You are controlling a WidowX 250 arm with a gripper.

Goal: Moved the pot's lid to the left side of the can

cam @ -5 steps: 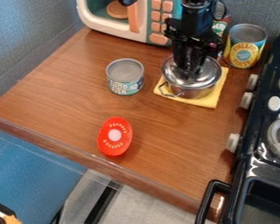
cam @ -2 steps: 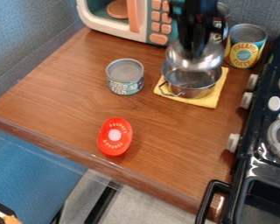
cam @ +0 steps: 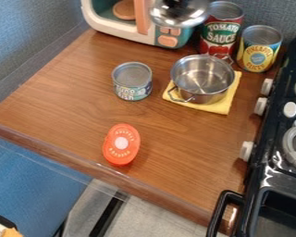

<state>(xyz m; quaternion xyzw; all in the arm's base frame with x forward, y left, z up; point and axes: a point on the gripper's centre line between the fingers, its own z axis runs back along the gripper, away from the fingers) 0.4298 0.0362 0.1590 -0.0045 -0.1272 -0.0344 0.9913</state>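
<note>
You moved the lid (cam: 177,14) off the pot (cam: 201,82), toward the counter's (cam: 76,104) back edge. Placing it left of the can (cam: 132,82) remained. You couldn't tell the fingers' state.

shiny metal lid (cam: 179,13), glossy wood counter (cam: 70,102)

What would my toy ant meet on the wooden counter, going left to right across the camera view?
Short round can → metal pot → yellow-and-blue can.
</note>
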